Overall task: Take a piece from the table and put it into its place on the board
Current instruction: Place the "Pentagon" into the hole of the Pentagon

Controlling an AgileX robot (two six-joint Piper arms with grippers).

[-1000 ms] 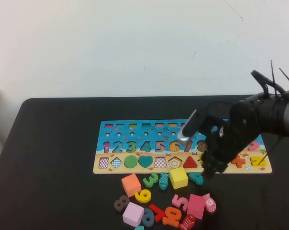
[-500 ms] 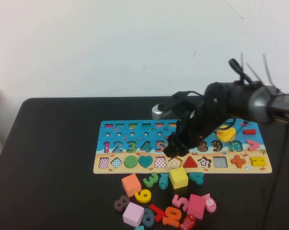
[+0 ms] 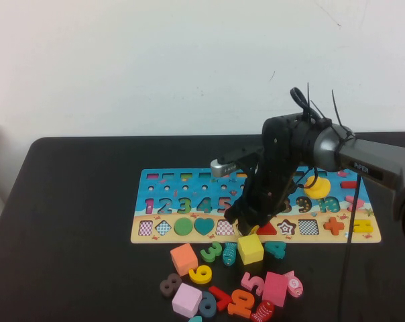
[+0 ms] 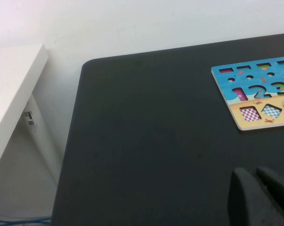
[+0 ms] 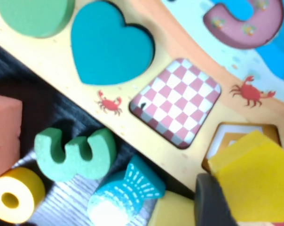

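- The right pincer [image 3: 246, 227] hangs over the sandy near strip of the long wooden puzzle board with the blue sea print [image 3: 189, 186], pinching the small flat yellow pentagon wooden block [image 5: 252, 181]; one dark fingertip [image 5: 212, 200] shows pressed against the block's edge.
- In the right wrist view the block sits just over the pentagon-shaped cut-out with the pale patterned floor [image 5: 226, 136], covering most of it, with one side of the recess showing past the block's edge. So the piece is off the bench and at its place, but not seated.
- Judged step: the final lining-up and lowering into the recess.
- The next move likely calls for a small shift and twist so the five sides match the cut-out, then a straight descent before the jaws let go.
- Just beside the pincer on the black bench [image 3: 75, 221] stands a bigger yellow cube [image 3: 250, 249]; a teal fish-shaped piece [image 5: 125, 190] and a green numeral three [image 5: 74, 153] lie close by.
- The left pincer [image 4: 262, 197] hangs high over bare bench, well apart from the board; it is pressed together.
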